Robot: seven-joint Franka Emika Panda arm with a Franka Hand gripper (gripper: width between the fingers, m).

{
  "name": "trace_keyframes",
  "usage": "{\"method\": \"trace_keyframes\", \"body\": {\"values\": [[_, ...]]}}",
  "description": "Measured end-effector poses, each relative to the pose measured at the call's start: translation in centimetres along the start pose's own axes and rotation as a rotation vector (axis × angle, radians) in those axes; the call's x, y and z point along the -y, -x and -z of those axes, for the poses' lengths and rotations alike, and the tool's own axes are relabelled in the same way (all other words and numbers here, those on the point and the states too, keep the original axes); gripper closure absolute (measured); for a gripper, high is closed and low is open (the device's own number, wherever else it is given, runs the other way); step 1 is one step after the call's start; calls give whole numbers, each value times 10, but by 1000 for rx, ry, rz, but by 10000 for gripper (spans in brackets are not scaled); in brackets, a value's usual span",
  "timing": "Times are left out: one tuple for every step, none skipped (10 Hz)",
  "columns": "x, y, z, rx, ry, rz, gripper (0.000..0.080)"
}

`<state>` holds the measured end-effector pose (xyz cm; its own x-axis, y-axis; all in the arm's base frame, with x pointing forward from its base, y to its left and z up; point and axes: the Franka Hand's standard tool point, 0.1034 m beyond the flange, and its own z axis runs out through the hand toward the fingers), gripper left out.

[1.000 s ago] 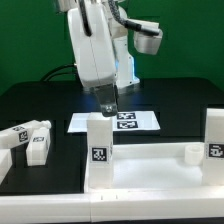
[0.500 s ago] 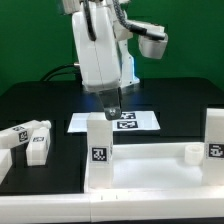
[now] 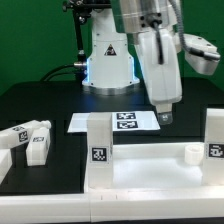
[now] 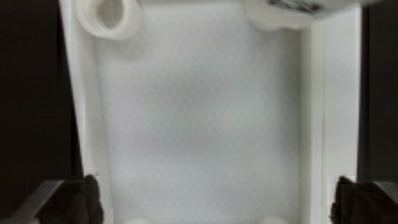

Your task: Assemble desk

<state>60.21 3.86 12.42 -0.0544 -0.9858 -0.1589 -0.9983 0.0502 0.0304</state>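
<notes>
The desk top (image 3: 140, 172) lies flat at the front of the table. One white tagged leg (image 3: 98, 145) stands upright on its left corner and another leg (image 3: 214, 138) on its right corner. A short round stub (image 3: 190, 153) rises near the right leg. My gripper (image 3: 163, 116) hangs open and empty above the back right part of the desk top, touching nothing. In the wrist view the desk top (image 4: 214, 110) fills the middle, with a round socket (image 4: 111, 15) at one far corner. My gripper (image 4: 214, 202) is open there, its dark fingertips (image 4: 80, 200) far apart.
Loose white tagged legs (image 3: 27, 134) lie at the exterior view's left on the black table, one (image 3: 38, 149) nearer the front. The marker board (image 3: 120, 121) lies behind the desk top. The robot base (image 3: 108, 60) stands at the back.
The arm has swung from above the left standing leg toward the exterior view's right, and now hangs over the right half of the desk top. The parts have not moved.
</notes>
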Motion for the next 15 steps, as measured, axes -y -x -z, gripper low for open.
{"method": "trace_keyframes", "body": {"values": [[1,-1,0,0,-2,-4,150],[0,-1,-1,0,-1,-2,150],[0,-1,-1,0,-1,-2,150],[-1,-1,-2,0,2,-2,150],[-12,0,-7,-6,-1,-1,150],[-37,1,-23,-20,17,-8,150],[-52,5,-38,-31,53,-8,150],[-44,6,-33,-24,43,-5,150],[-42,6,-31,-24,36,-6,150],[-43,6,-32,-24,38,-5,150],[-44,5,-36,-31,29,-10,150],[-52,-4,-48,-46,-3,-4,150],[-67,-19,-61,-57,-30,-15,150],[-75,-25,-71,-69,-23,-19,150],[-79,-29,-84,-85,-10,-18,150]]}}
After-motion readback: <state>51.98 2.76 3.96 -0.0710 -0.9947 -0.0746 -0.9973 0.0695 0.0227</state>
